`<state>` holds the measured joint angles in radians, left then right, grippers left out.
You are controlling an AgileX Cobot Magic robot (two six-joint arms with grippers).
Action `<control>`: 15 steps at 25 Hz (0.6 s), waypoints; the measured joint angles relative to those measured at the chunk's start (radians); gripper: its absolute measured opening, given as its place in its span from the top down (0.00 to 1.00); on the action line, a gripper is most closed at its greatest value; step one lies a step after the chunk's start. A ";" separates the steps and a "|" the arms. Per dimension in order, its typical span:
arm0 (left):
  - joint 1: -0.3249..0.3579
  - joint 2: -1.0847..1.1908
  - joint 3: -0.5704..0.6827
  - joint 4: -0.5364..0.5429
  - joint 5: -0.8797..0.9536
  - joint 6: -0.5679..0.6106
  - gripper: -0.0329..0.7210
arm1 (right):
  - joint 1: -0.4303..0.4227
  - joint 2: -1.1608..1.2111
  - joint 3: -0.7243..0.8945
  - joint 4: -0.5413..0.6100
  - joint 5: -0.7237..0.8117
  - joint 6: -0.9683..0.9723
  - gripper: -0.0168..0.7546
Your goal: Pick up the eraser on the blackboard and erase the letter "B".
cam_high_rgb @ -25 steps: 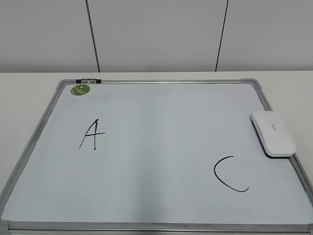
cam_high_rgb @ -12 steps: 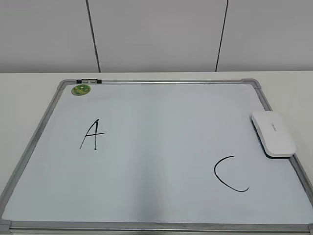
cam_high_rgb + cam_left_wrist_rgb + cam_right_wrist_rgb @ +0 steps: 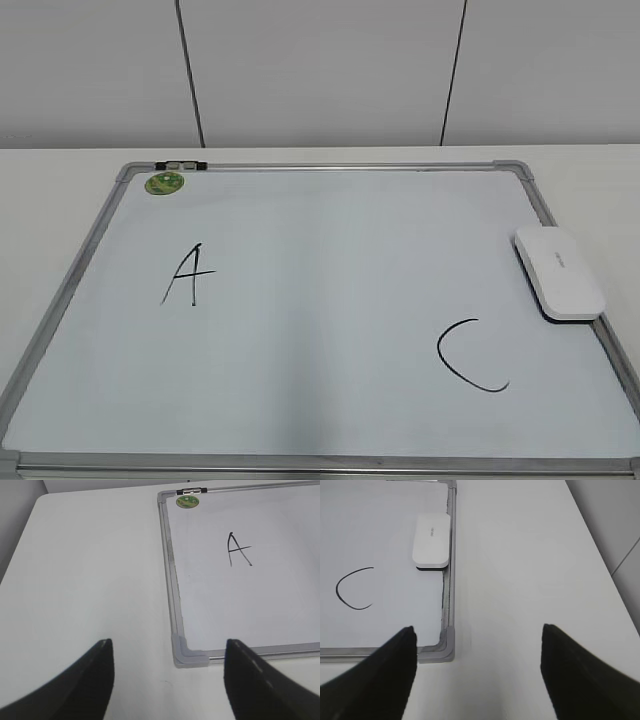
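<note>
The white eraser (image 3: 559, 272) lies on the right edge of the blackboard (image 3: 320, 168), a white dry-erase board with a silver frame. It also shows in the right wrist view (image 3: 432, 541). A black "A" (image 3: 188, 274) and a black "C" (image 3: 468, 355) are on the board. No letter "B" is visible on it. My left gripper (image 3: 167, 647) is open and empty over the table by the board's near left corner (image 3: 189, 652). My right gripper (image 3: 477, 632) is open and empty by the near right corner (image 3: 445, 647). Neither gripper shows in the exterior view.
A round green sticker (image 3: 165, 183) sits at the board's far left corner. The board lies on a white table (image 3: 90, 570). A panelled grey wall (image 3: 320, 70) stands behind the table. The table's right edge (image 3: 590, 525) shows in the right wrist view.
</note>
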<state>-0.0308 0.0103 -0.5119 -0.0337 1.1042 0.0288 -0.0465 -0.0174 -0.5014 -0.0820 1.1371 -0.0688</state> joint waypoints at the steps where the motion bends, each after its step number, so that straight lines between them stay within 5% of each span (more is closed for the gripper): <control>1: 0.000 0.000 0.000 0.000 0.000 0.000 0.29 | 0.000 0.000 0.000 0.000 0.000 0.000 0.21; 15: 0.045 0.000 0.000 0.000 0.000 -0.001 0.29 | 0.000 0.000 0.000 0.000 0.000 0.000 0.21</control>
<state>0.0140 0.0103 -0.5119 -0.0337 1.1042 0.0281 -0.0465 -0.0174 -0.5014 -0.0820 1.1371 -0.0688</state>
